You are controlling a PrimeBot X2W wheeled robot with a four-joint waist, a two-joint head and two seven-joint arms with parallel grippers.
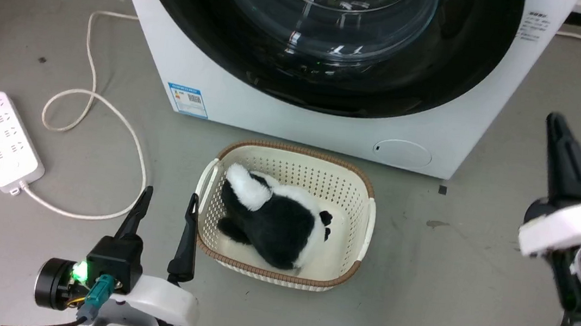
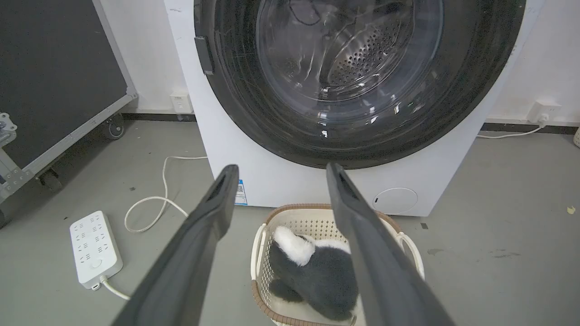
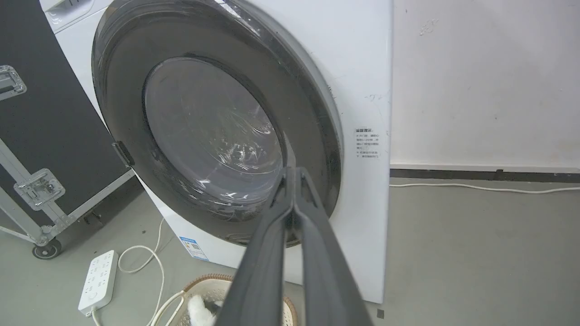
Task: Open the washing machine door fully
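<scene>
The washing machine (image 1: 274, 112) is a big white box in front of me, and it also shows in the left wrist view (image 2: 281, 181) and the right wrist view (image 3: 362, 90). The washing machine door (image 1: 442, 76), with its glossy black rim and clear glass bowl, lies flat against the front. A small dark handle (image 2: 204, 54) sits on the rim's left side. My left gripper (image 1: 170, 193) is open and empty, low at the left beside the basket, pointing at the door (image 2: 353, 149). My right gripper (image 1: 558, 119) is shut on nothing, and its tips (image 3: 294, 170) are short of the door's lower right rim (image 3: 213, 136).
A cream basket (image 1: 359, 187) holding a black-and-white plush toy (image 1: 273, 221) stands on the floor just before the machine. A white power strip (image 1: 3, 141) and its looped cable (image 1: 89, 102) lie to the left. A black wheeled case (image 3: 45, 136) stands left of the machine. Bare grey floor lies to the right.
</scene>
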